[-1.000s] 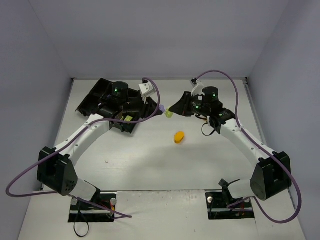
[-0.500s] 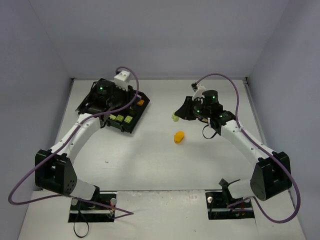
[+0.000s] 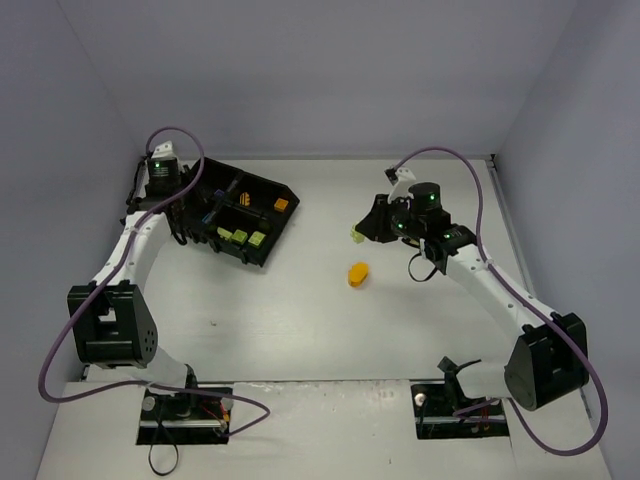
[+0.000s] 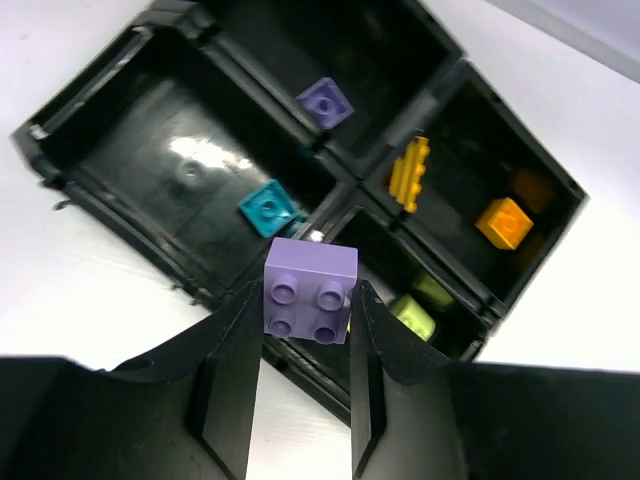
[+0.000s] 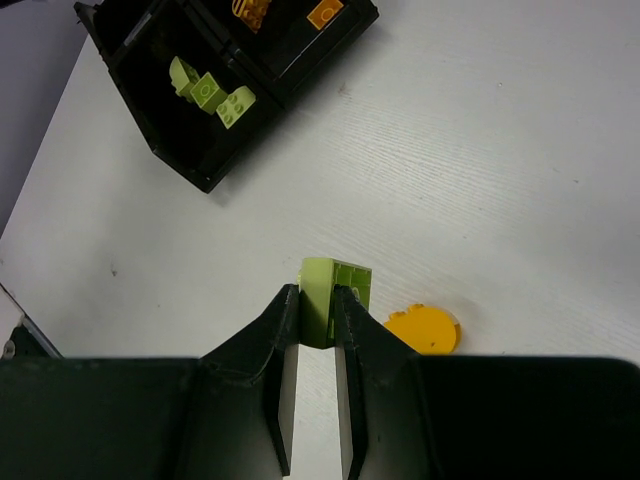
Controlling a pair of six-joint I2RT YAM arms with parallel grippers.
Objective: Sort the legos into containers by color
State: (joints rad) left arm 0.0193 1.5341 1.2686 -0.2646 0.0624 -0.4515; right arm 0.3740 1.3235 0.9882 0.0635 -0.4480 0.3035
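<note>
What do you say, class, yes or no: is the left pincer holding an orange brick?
No, the brick clamped in the left pincer is purple, its studs facing the camera.

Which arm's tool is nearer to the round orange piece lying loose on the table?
Right. The right tool hangs just beyond the orange piece; the left tool is over the tray.
</note>
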